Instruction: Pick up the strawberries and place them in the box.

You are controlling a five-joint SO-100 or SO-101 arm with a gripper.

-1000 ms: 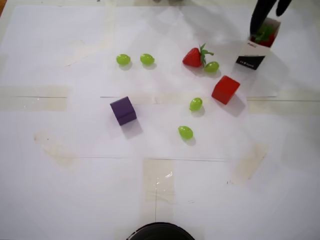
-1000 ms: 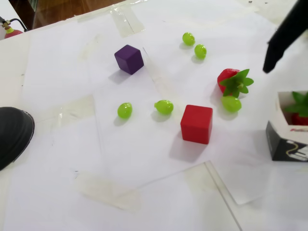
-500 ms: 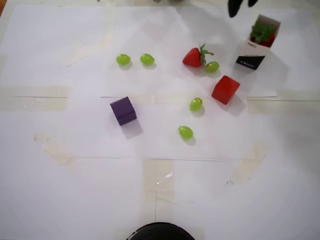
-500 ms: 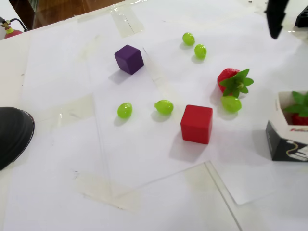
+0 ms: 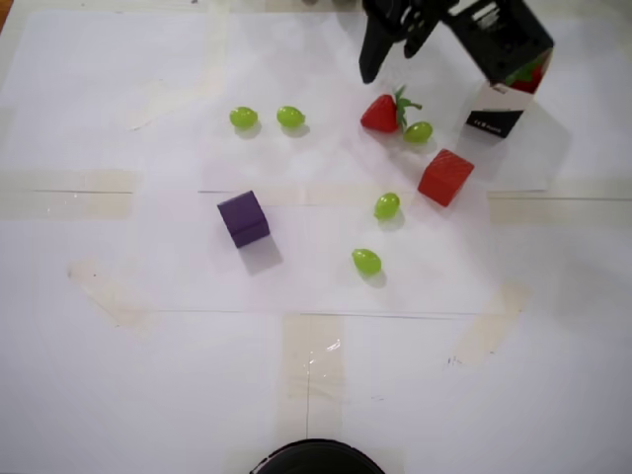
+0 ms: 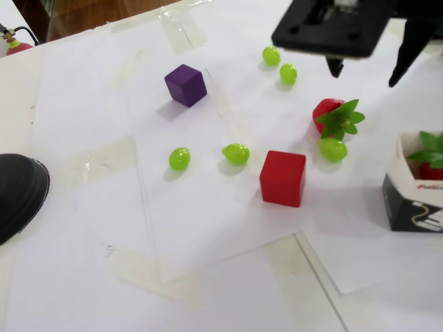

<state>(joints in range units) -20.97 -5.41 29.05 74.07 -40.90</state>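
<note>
The black two-finger gripper (image 5: 387, 54) has swung away from the white paper carton with the black lower band (image 6: 414, 188) and now hangs above the loose glossy red toy strawberry with green leaves (image 5: 383, 112), jaws spread wide and empty. A second strawberry (image 6: 430, 160) already sits in the carton, so one remains, lying on the paper-covered bench (image 5: 148, 375) touching a green grape (image 5: 418, 131).
</note>
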